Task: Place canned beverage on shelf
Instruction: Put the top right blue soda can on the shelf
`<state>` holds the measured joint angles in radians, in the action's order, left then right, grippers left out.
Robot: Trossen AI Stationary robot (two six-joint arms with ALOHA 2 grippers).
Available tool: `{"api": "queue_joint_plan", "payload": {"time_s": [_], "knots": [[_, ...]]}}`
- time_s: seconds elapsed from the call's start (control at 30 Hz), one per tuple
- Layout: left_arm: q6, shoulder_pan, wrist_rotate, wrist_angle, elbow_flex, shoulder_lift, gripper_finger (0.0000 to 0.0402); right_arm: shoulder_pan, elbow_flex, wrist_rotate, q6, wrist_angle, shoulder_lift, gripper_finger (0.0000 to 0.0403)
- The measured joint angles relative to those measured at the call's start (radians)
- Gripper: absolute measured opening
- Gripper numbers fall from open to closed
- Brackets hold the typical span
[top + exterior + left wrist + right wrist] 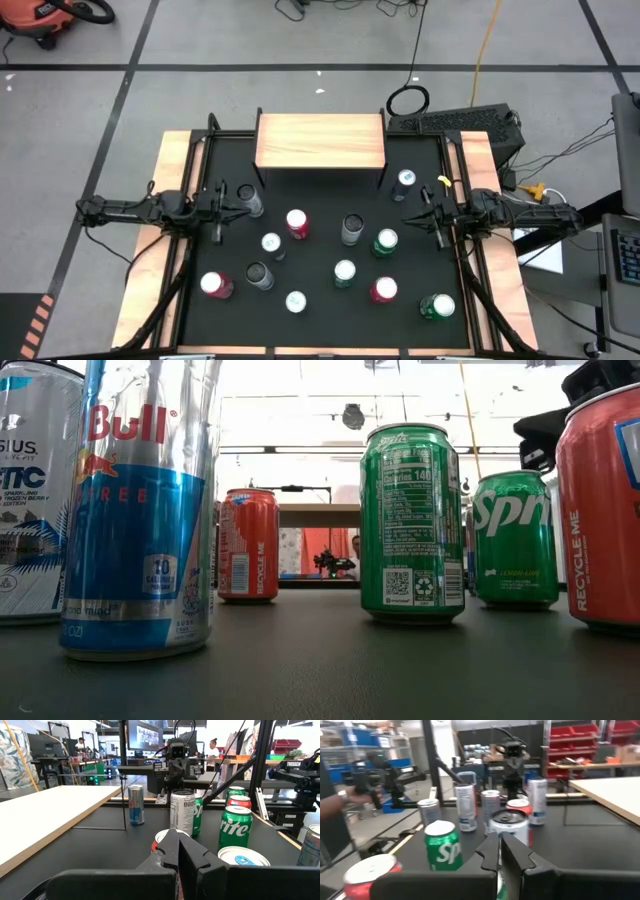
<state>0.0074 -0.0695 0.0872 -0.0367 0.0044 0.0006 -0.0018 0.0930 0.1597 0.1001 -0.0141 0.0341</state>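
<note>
Cans stand scattered across our black bench (320,200), none on the shelf (320,141) at its far edge, while we see the left tool (232,201) and right tool (415,217) both pressed together, empty, hanging at opposite sides.

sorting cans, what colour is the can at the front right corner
Green with a silver top, clearest in the high view.

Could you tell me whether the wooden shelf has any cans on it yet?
Empty. In the high view the shelf shows a bare wood top, and every can, like the red can, stands on the black table.
</note>
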Motion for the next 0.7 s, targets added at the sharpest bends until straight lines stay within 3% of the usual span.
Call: {"api": "queue_joint_plan", "payload": {"time_s": [0.27,0.4,0.7], "knots": [[0.001,0.000,0.005,-0.002,0.000,0.000,0.0000,0.021,0.091,-0.056,0.165,-0.012,0.077,0.0000],[0.000,0.000,0.011,-0.004,0.000,0.000,0.0000,0.028,0.219,-0.086,0.182,0.024,0.128,0.0000],[0.000,0.000,0.022,-0.005,0.000,0.000,0.0000,0.028,0.555,-0.137,0.119,0.286,0.285,0.0000]]}}
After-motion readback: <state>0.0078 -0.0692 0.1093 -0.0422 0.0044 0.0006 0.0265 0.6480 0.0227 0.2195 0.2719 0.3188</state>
